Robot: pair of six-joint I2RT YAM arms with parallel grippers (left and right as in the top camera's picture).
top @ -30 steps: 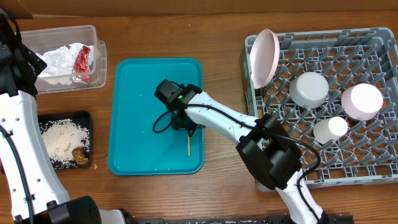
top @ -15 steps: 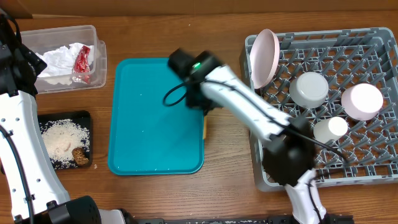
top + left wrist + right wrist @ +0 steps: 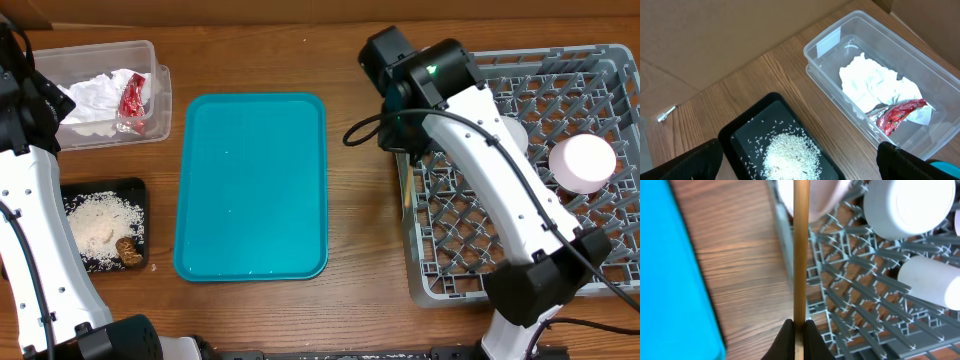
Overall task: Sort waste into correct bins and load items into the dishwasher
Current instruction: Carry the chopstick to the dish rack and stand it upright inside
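teal tray [image 3: 250, 185]: whole floor bare, wide open from above.
table [image 3: 365, 235] strip between teal tray and dish rack [image 3: 470, 255]: bare wood, a free lane front to back.
dish rack left rim: right arm [image 3: 480, 160] slung right over it, blocking that side from above.
dish rack far right: grey bowl [image 3: 905, 205], white cup [image 3: 930, 282] and pink bowl [image 3: 582, 160] packed close; pink plate [image 3: 822, 195] just inside the rim.
dish rack near half: right arm across most of it, bare lattice only at the left end.
clear tub [image 3: 152, 55]: napkin [image 3: 875, 85] and wrapper [image 3: 897, 112] fill most of it.
black tray [image 3: 130, 195]: rice spread over most of the floor, brown lump near right.

Napkin [image 3: 870, 87], red wrapper [image 3: 897, 115] in clear tub [image 3: 830, 42]; crumbs [image 3: 787, 155] in black tray [image 3: 747, 131]
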